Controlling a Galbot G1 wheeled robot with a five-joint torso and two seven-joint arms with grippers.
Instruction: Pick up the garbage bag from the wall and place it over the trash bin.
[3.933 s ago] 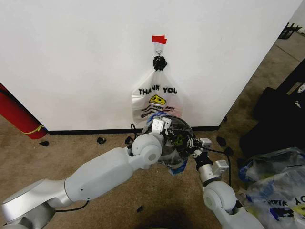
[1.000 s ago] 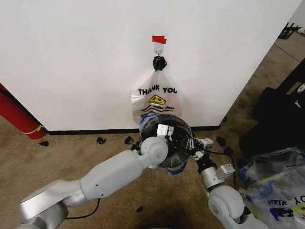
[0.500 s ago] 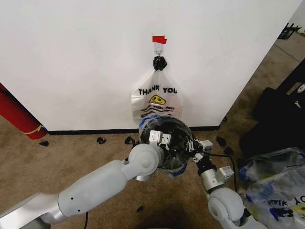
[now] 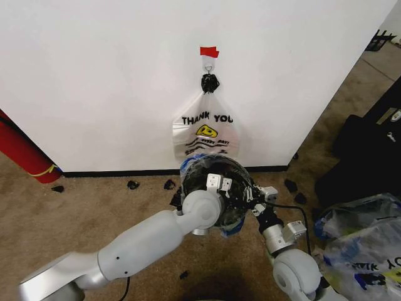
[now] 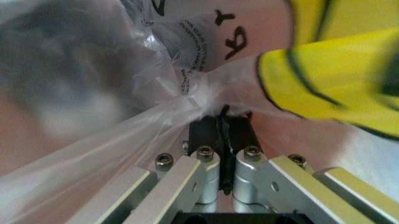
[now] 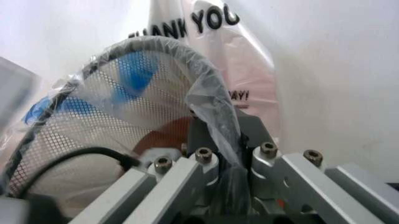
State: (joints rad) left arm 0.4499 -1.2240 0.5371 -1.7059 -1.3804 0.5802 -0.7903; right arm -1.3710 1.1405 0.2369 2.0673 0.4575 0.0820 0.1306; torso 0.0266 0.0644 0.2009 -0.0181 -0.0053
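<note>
Left gripper (image 4: 218, 183) shifted rightward (over bin (image 4: 241, 172)).

1 trash bin (image 4: 216, 188), 1 garbage bag (image 4: 233, 224) on it, 1 hanging THANK YOU bag (image 4: 207, 133), 1 hook (image 4: 208, 64), 1 red tape strip (image 4: 209, 51), 1 red cylinder (image 4: 22, 153), 2 grippers.

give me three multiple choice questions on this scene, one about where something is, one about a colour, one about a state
1. Where does the thank you bag hang?
A. on the wall hook above the trash bin
B. on the red cylinder
C. from the robot's elbow

2. What colour is the tape strip above the hook?
A. green
B. red
C. black

3. What is the left hand doing?
A. open, away from any plastic
B. shut on the garbage bag
C. gripping a cable

Answers: 1 A, the bag hangs from the hook on the wall with the trash bin below it. 2 B, the strip is red. 3 B, its fingers pinch the garbage bag.
</note>
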